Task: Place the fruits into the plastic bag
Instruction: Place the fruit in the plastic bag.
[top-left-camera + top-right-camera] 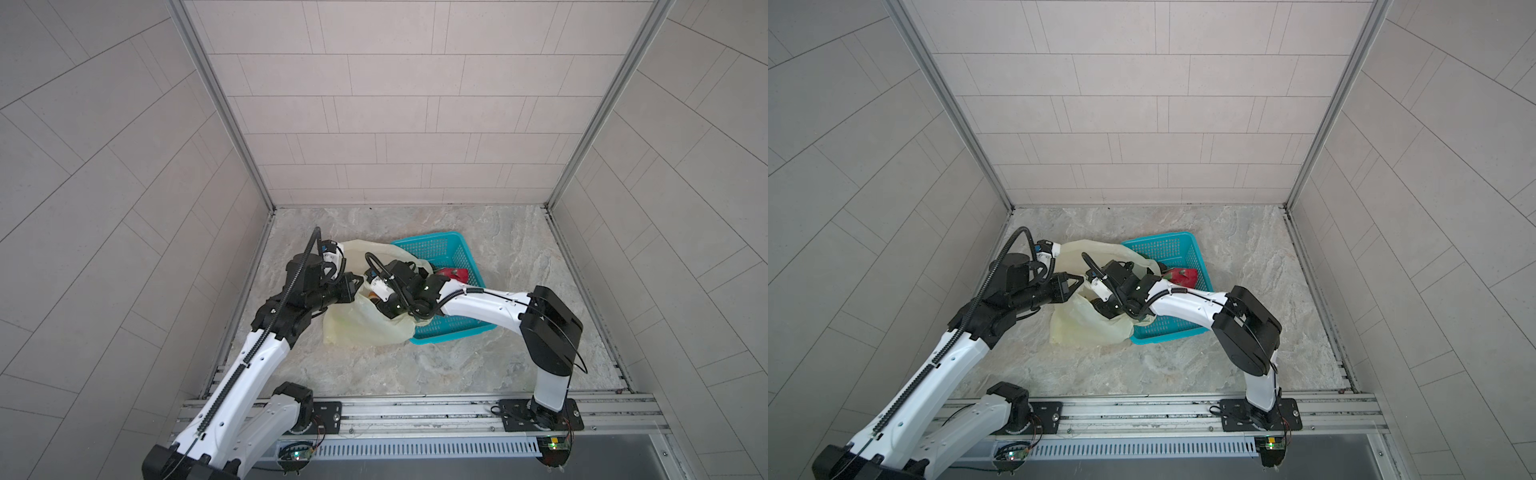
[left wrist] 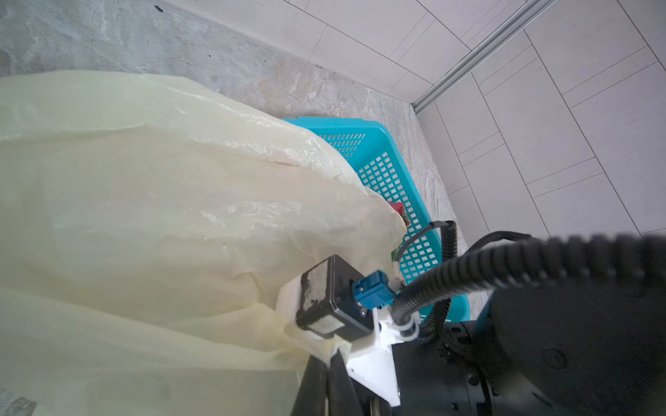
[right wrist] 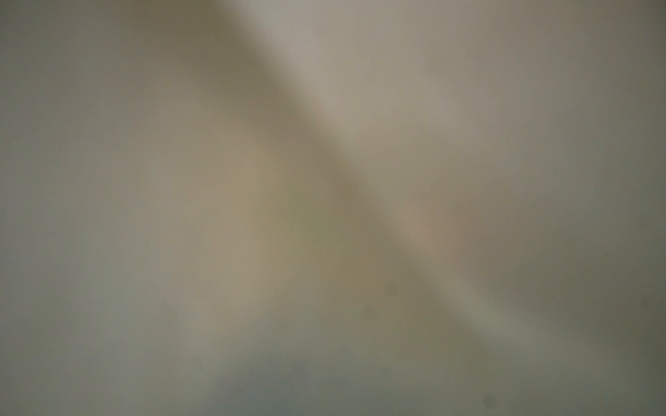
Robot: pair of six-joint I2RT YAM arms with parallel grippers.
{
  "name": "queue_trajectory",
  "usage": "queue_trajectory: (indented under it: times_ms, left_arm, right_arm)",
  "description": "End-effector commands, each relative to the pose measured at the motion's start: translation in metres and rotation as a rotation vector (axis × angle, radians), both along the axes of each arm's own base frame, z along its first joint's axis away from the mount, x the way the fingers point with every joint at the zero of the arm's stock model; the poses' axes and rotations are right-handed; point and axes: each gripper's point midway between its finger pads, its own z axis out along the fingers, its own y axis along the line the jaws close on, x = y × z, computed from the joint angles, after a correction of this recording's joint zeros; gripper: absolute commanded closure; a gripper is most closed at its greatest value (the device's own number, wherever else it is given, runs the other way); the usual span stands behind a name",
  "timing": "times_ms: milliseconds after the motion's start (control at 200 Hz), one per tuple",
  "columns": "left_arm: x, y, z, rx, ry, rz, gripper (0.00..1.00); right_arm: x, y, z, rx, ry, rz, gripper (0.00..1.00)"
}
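Pinching rim of thin translucent pale-yellow plastic bag (image 1: 365, 330), left gripper (image 2: 327, 365) held mouth open; right gripper (image 1: 385, 309) sat inside, jaws hidden, likely depositing; red-pink dragon fruit (image 1: 455, 274) lay in teal mesh basket (image 1: 440, 249); next: withdraw, fetch it.

We count one plastic bag (image 1: 365, 332), one teal basket (image 1: 436, 249) and one fruit in plain sight, a red dragon fruit (image 1: 457, 275) (whatever else the bag holds is hidden from us). Two robot arms: left arm (image 1: 253, 361), right arm (image 1: 478, 305).
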Motion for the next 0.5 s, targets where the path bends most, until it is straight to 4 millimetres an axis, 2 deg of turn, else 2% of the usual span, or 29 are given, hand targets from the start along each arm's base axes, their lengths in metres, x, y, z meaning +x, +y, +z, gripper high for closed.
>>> queue_trajectory:
  times_ms: [0,135,265,370,495]
  left_arm:
    - [0.000,0.003,0.005,0.023,-0.024,0.007,1.00]
    - [-0.003,0.006,0.000,0.069,0.004,-0.004,1.00]
    - [-0.006,0.009,-0.004,0.113,0.034,-0.011,1.00]
    - [-0.007,0.010,-0.003,0.120,0.029,-0.016,1.00]
    - [-0.008,0.011,-0.002,0.130,0.028,-0.019,1.00]
  right_arm:
    - [0.002,-0.017,0.009,-0.060,-0.056,-0.027,0.29]
    - [0.008,-0.032,0.026,-0.065,-0.111,-0.064,0.18]
    - [0.009,-0.055,0.036,-0.074,-0.128,-0.099,0.16]
    - [0.016,-0.082,0.044,-0.087,-0.162,-0.167,0.16]
    - [0.031,-0.126,0.054,-0.124,-0.234,-0.314,0.16]
